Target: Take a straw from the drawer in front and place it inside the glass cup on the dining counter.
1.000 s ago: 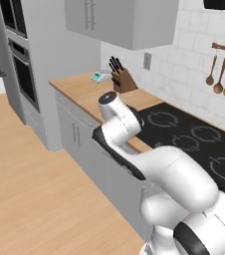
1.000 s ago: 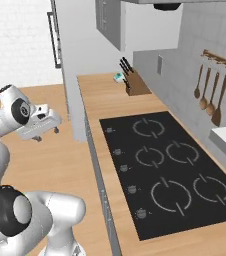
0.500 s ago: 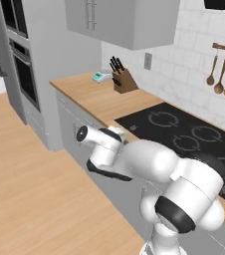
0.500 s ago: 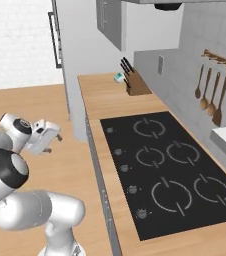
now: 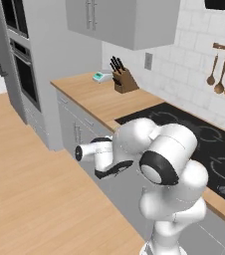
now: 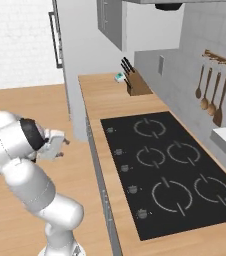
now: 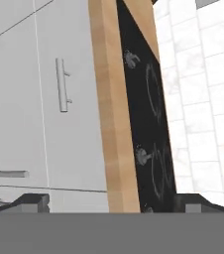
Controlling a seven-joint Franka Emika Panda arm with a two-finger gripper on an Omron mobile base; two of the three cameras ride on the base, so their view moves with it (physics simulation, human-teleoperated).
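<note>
- Change: over the last second the arm has folded down from above the worktop edge to the level of the cabinet fronts; the gripper (image 5: 115, 171) now hangs low, beside the grey cabinets under the wood worktop (image 5: 92, 97).
- Tool state: the jaws are spread wide with nothing between them; in the hand view the two dark finger tips (image 7: 32, 202) sit far apart at the bottom corners.
- Meaning for the task: this reads as the approach to the drawer (image 7: 59, 69), judged to be the shut grey front with the slim bar handle (image 7: 62, 85) ahead of the hand; a pull on that handle would come next.
- Task things: the straw is presumably inside the shut drawer and cannot be confirmed.
- Surface: the light wood worktop carries an inset black cooktop (image 6: 170, 170) with knobs along its front edge, a knife block (image 5: 123, 78) near the wall, and a small teal item (image 5: 102, 76) beside it.
- Room: wood floor (image 5: 30, 199), white tiled wall with hanging wooden utensils (image 6: 210, 95), grey wall cabinets (image 5: 122, 20), built-in oven (image 5: 22, 74) in a tall grey unit.
</note>
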